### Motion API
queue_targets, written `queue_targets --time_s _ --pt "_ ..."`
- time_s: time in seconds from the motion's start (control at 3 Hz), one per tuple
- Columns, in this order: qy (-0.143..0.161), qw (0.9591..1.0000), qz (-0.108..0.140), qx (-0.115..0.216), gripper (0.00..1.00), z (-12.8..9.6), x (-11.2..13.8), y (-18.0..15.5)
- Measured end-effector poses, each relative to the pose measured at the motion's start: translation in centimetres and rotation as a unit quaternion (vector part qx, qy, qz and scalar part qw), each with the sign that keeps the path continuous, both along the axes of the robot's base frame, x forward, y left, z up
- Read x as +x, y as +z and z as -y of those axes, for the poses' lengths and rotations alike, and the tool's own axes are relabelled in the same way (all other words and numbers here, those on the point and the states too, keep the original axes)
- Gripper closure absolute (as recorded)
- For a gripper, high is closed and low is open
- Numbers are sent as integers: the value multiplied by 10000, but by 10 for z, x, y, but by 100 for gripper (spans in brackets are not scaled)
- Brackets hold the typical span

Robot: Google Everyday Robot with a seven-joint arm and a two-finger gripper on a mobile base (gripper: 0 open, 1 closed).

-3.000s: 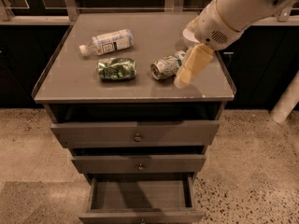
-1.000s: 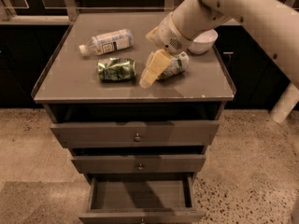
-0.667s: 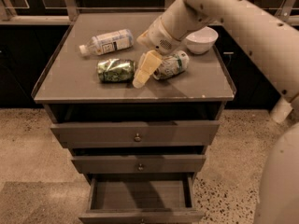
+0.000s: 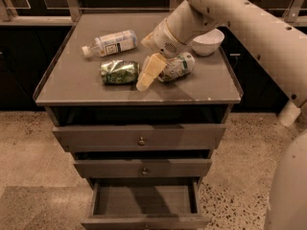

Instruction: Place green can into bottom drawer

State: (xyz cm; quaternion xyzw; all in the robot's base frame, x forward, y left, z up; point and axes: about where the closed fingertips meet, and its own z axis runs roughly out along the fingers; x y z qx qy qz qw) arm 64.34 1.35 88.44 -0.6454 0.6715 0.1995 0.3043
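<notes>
The green can (image 4: 119,72) lay on its side on the desk (image 4: 67,86), high above the open bottom drawer (image 4: 144,201). Just right of the can hung the pincer (image 4: 143,83), fully open. It should straddle the can squarely, avoiding the striped can (image 4: 178,65) beyond.

Indoor test area resembling an office pantry or a lab; which of the two could not be told. A grey-brown three-drawer cabinet (image 4: 72,87) stood on a speckled stone-chip floor (image 4: 29,147), backed by dark panels in pale metal frames (image 4: 72,4). The gripper (image 4: 146,78) of a cream robot arm (image 4: 249,23) hung over the cabinet top. Just left of the gripper lay the green can (image 4: 119,72), beyond that a plastic bottle (image 4: 111,43); to the gripper's right, a striped can (image 4: 177,66) and a white bowl (image 4: 207,41). Below, the bottom drawer (image 4: 144,222) stood open.
</notes>
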Motion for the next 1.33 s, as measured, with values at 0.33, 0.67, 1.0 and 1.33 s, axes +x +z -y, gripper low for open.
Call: queue_targets --time_s 0.33,0.67,1.0,1.33 --pt "153 9996 11 223 0 -20 10 -6" --pt "275 9989 0 378 0 -37 21 -11" --pt "372 9981 -113 481 0 -51 29 -22" --pt "419 9967 -350 600 0 -62 35 -38"
